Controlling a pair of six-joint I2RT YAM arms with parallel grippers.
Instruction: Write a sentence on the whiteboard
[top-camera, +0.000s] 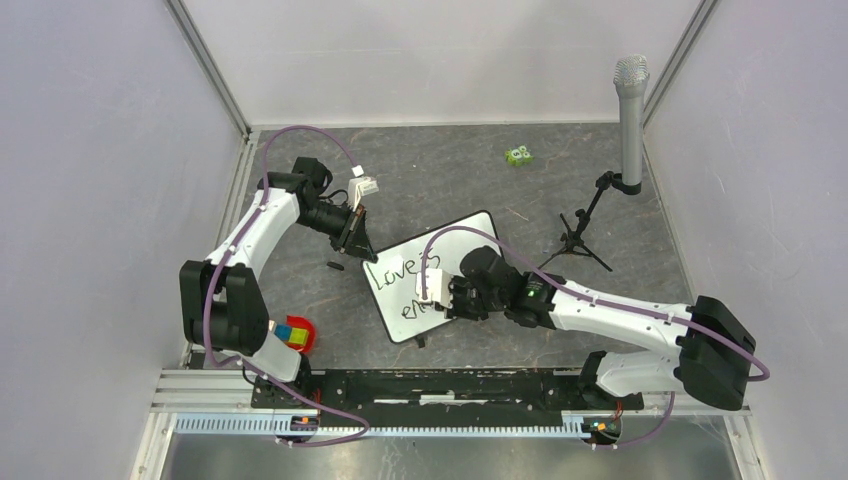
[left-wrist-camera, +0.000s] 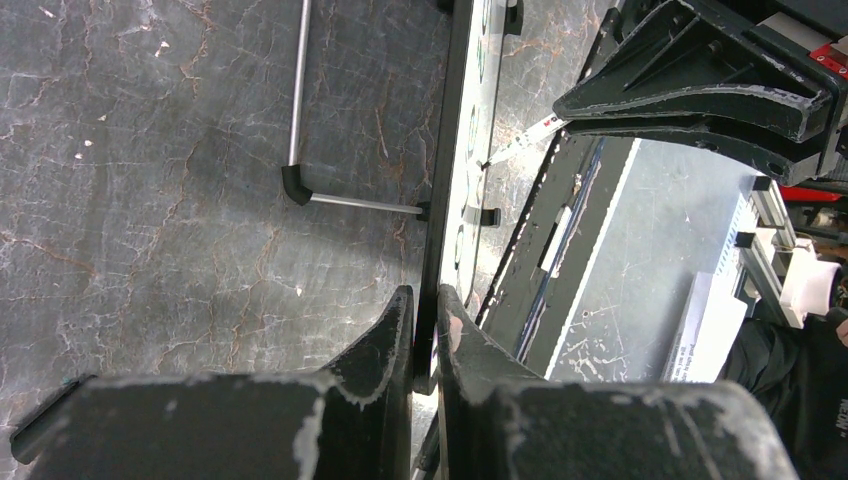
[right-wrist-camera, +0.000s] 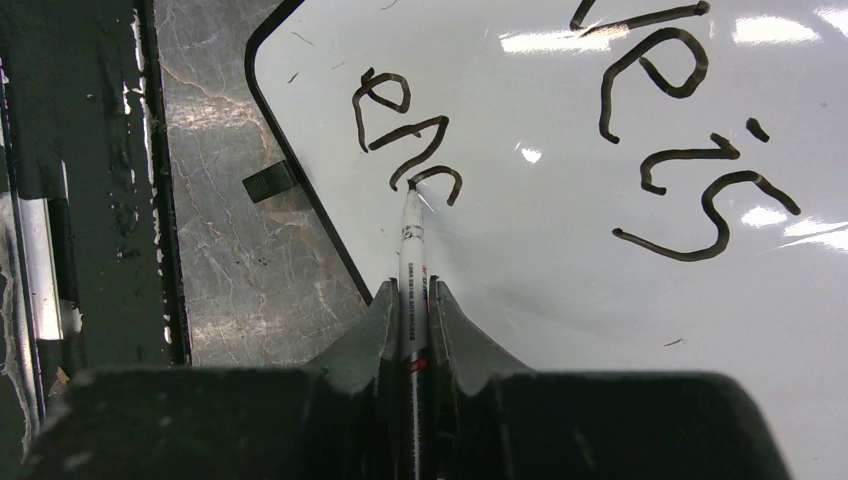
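The left arm (top-camera: 255, 225) reaches forward and bends inward at the elbow. The left gripper (left-wrist-camera: 425, 310) pinches the whiteboard's (right-wrist-camera: 560, 300) edge, its fingers nearly together. The right arm (top-camera: 620, 312) stretches low across to the left, and the right gripper (right-wrist-camera: 412, 295) is clamped on a marker (right-wrist-camera: 411, 235), tip against the board.

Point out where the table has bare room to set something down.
Free: the far strip of table between the left gripper and the green toy. Crowded: the centre, with the whiteboard, right gripper and marker; the right, around the microphone.
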